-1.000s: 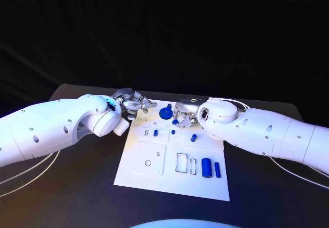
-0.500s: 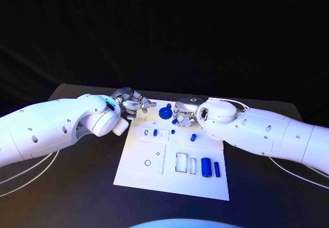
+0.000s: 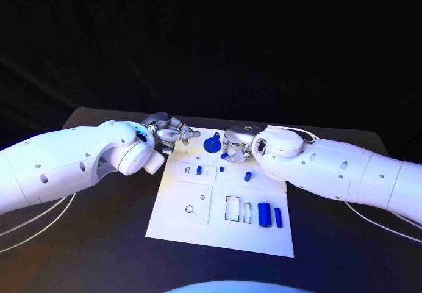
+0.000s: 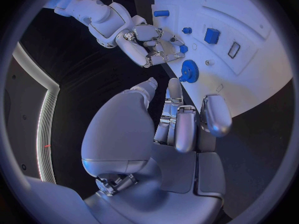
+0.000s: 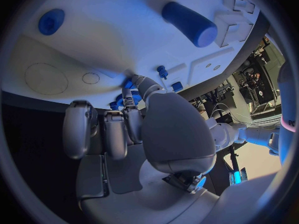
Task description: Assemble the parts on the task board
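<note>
The white task board (image 3: 198,217) lies in the middle of the black table. A blue gear (image 3: 212,144) stands at its far end, between my two hands. My right hand (image 3: 236,145) hovers just right of the gear and pinches a small blue part (image 4: 183,49) at its fingertips, low over the board. My left hand (image 3: 169,133) hangs over the board's far left corner with fingers apart and nothing in them; its fingertips (image 4: 169,87) point toward the gear (image 4: 189,71). A large blue cylinder (image 3: 264,214) and a blue bar (image 3: 278,217) lie at the board's near right.
Small blue pieces (image 3: 199,170) (image 3: 248,176) sit mid-board between the arms. Rectangular recesses (image 3: 233,208) and a raised plate with a hole (image 3: 190,209) occupy the near half. Both white forearms flank the board. Bare black table surrounds it.
The right hand's fingertips have shifted very slightly with the small blue part. The left hand and the board's parts stay put.
</note>
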